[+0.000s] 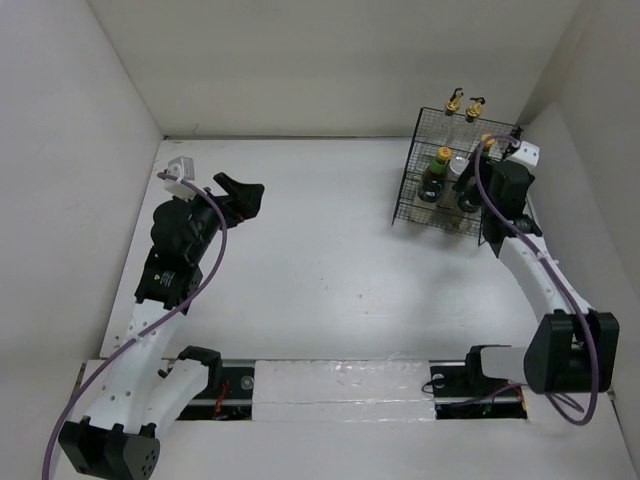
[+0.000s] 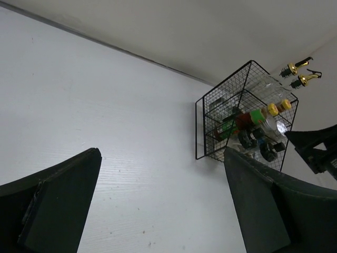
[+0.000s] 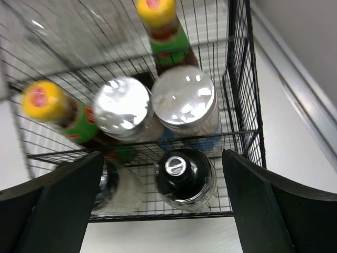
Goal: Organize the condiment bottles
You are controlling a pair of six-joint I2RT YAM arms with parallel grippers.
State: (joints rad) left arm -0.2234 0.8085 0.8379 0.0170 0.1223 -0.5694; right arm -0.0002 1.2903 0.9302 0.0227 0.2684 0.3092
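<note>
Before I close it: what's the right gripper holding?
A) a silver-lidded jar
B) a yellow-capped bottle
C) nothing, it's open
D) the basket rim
C: the right gripper hangs open above the basket, its fingers wide apart and gripping none of the jars below.

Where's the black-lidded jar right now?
In the right wrist view, the black-lidded jar sits inside the black wire basket, bottom centre, just below a silver-lidded jar. The basket stands at the table's far right.
</note>
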